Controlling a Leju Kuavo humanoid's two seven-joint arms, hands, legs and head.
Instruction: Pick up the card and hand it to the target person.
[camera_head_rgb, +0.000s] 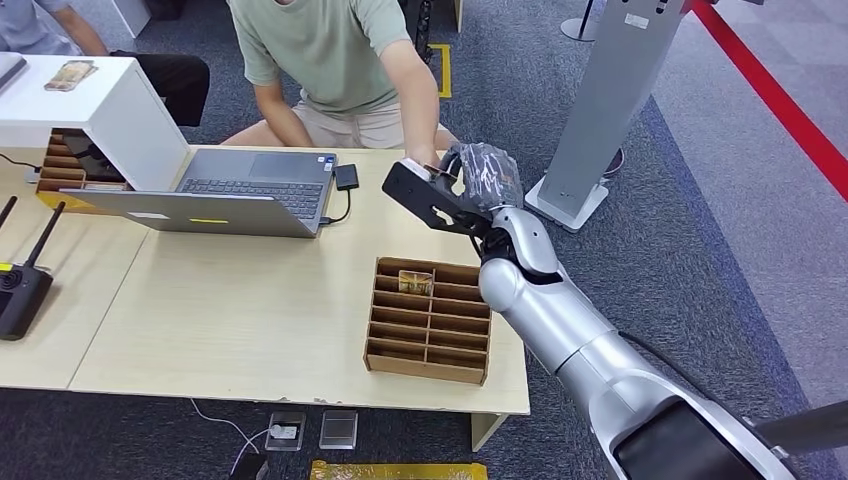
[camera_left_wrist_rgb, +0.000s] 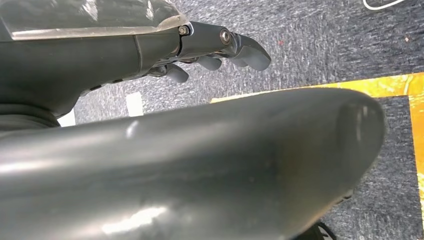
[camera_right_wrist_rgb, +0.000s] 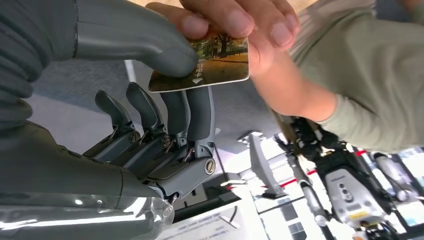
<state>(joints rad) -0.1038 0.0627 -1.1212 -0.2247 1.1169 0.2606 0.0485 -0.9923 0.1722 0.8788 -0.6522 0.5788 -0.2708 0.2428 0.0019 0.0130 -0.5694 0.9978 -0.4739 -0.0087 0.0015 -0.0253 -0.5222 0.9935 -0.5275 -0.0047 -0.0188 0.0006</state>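
The card (camera_right_wrist_rgb: 210, 67), printed with a park scene, is pinched between the thumb and fingers of my right hand (camera_right_wrist_rgb: 165, 100). A person's hand (camera_right_wrist_rgb: 240, 25) grips the same card from the other side. In the head view my right hand (camera_head_rgb: 482, 175) is raised over the table's far edge, where it meets the hand (camera_head_rgb: 422, 163) of the person in a green shirt (camera_head_rgb: 330, 50) seated across. My left hand (camera_left_wrist_rgb: 220, 50) hangs over the carpet, its fingers loosely apart and holding nothing.
A wooden slotted organizer (camera_head_rgb: 430, 345) stands near the table's front right, with another card (camera_head_rgb: 415, 282) in a back slot. An open laptop (camera_head_rgb: 230, 190), a white box (camera_head_rgb: 110, 100) and a black radio (camera_head_rgb: 20, 290) lie to the left. A grey stand (camera_head_rgb: 610, 100) rises at the right.
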